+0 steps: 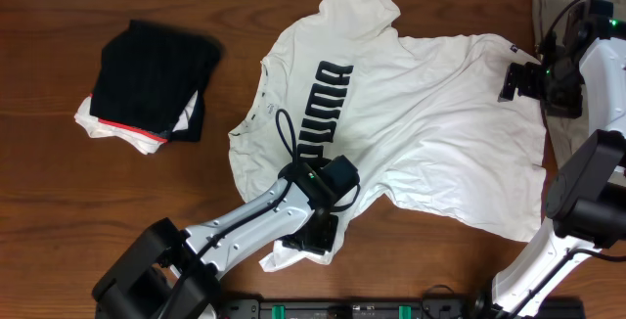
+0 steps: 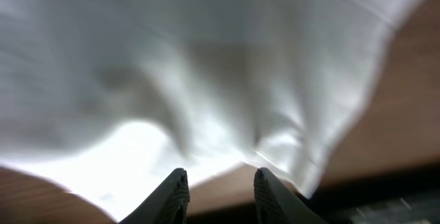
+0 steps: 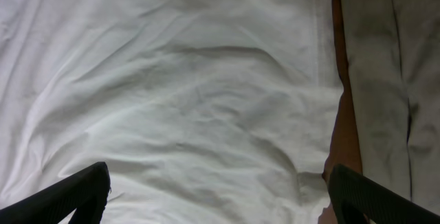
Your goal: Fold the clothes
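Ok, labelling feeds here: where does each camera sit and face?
Overhead: above the table, straight down on the white T-shirt; left arm, right arm show.
Left wrist: on the left arm, facing a T-shirt edge; its jaws slightly apart.
Right wrist: on the right arm, facing T-shirt and olive-grey cloth; jaws wide apart.
Shared: the T-shirt, in all three.

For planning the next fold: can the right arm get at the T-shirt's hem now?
Probably yes: the right gripper stands open just over the T-shirt near its hem, nothing between them.
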Action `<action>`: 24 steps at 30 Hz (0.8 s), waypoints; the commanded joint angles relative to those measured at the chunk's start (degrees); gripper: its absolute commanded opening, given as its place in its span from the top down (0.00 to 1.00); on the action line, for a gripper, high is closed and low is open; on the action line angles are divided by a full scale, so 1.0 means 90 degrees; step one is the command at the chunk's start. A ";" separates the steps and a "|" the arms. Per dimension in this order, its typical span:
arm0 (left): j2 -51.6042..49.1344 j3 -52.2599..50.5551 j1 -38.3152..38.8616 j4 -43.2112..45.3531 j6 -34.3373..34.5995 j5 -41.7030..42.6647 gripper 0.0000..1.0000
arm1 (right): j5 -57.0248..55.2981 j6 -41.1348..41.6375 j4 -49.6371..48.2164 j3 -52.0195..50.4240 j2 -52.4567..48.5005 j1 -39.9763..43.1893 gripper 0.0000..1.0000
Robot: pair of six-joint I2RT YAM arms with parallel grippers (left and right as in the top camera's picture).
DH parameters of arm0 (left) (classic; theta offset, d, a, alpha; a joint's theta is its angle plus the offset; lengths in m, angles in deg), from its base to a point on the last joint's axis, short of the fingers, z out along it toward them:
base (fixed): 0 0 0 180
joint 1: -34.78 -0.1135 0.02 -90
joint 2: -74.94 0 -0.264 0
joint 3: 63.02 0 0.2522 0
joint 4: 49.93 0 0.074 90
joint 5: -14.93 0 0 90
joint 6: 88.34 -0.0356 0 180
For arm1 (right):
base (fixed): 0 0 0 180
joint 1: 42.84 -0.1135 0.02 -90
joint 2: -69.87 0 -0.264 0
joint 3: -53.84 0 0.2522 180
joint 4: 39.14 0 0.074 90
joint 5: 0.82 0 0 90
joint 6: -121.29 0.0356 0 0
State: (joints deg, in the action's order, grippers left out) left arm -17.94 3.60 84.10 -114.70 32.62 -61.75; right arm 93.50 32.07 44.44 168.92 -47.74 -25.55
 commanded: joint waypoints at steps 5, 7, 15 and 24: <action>-0.0090 -0.0180 -0.0061 -0.0015 0.0627 -0.1486 0.66 | 0.0024 0.0002 0.0005 0.0112 0.0175 -0.0007 0.01; -0.0148 -0.0228 -0.0102 -0.0005 0.0697 -0.1637 0.66 | 0.0027 0.0000 0.0007 0.0112 0.0175 -0.0007 0.01; -0.0486 -0.0304 -0.0427 0.0182 0.0692 -0.1829 0.66 | 0.0024 0.0002 0.0007 0.0112 0.0175 -0.0007 0.01; -0.0954 -0.0304 -0.1287 0.0272 0.0585 -0.2210 0.66 | 0.0024 0.0002 0.0007 0.0112 0.0175 -0.0007 0.01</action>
State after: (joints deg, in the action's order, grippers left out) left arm -23.62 2.10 75.78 -112.88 37.82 -77.07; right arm 93.48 32.09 44.44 168.92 -47.74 -25.55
